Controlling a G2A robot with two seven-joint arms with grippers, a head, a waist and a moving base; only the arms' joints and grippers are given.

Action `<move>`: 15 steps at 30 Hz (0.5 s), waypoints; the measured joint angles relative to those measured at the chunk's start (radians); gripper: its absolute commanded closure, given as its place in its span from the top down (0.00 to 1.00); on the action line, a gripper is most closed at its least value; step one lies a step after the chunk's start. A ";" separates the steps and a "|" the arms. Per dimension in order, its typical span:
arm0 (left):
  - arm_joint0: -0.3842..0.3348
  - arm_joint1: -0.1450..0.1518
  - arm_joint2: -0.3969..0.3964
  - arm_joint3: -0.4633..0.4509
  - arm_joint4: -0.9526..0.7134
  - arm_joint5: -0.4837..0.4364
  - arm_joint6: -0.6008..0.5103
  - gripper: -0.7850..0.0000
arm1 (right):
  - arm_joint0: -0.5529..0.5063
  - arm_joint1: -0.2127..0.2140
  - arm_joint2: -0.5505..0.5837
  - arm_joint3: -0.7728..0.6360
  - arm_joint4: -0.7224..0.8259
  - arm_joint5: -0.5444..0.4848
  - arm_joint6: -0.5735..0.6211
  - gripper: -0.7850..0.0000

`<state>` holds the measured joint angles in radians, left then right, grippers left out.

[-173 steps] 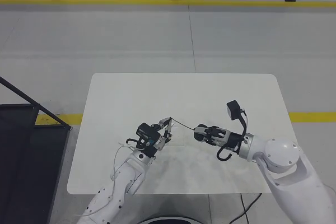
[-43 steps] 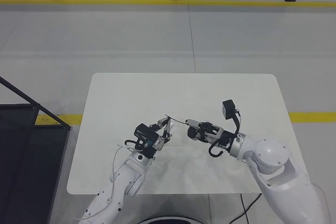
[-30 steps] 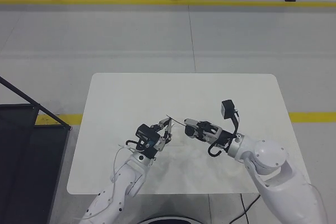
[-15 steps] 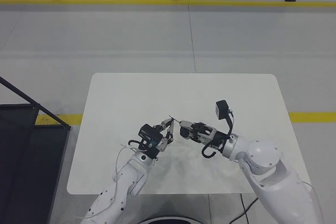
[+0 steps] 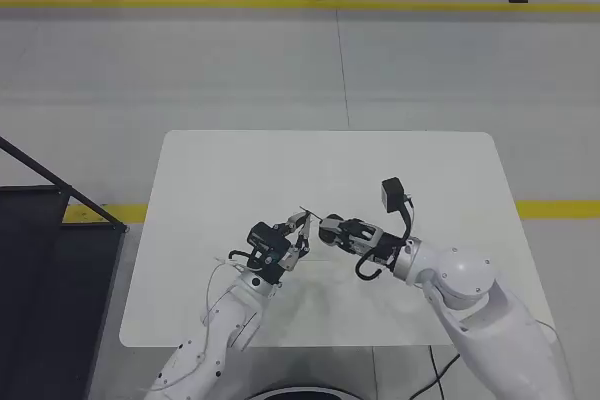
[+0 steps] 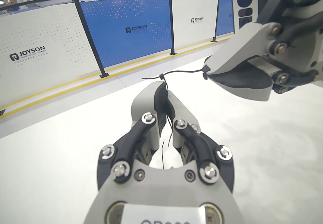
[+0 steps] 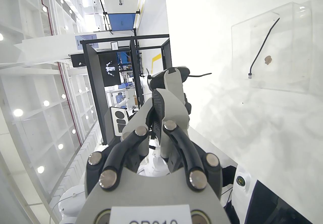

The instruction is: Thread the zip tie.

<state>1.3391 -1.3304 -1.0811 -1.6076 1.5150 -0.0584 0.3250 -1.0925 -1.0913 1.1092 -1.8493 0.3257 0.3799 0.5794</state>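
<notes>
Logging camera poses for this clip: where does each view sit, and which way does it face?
Top view: above the arms, facing down on the white table; both arms show, left gripper and right gripper tip to tip.
Left wrist view: on the left wrist, facing along its own shut gripper toward fence panels; the right gripper is opposite.
Right wrist view: on the right wrist, facing along its own shut gripper across the table, past a clear box.
Shared: both wrist views show a zip tie held by each gripper.
</notes>
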 measured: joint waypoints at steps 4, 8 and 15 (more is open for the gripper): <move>0.002 -0.001 0.001 -0.002 0.003 -0.002 0.002 0.00 | 0.004 -0.002 -0.004 0.003 -0.005 0.005 0.001 0.00; 0.003 -0.002 0.003 -0.004 0.008 -0.001 0.005 0.00 | 0.010 -0.003 -0.009 0.005 -0.017 0.022 0.007 0.00; 0.008 -0.003 -0.003 -0.012 0.005 0.000 0.014 0.00 | 0.029 -0.006 -0.022 0.011 -0.038 0.061 0.014 0.00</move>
<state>1.3471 -1.3334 -1.0842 -1.6193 1.5204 -0.0581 0.3392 -1.0632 -1.0976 1.0876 -1.8382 0.2874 0.4409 0.5937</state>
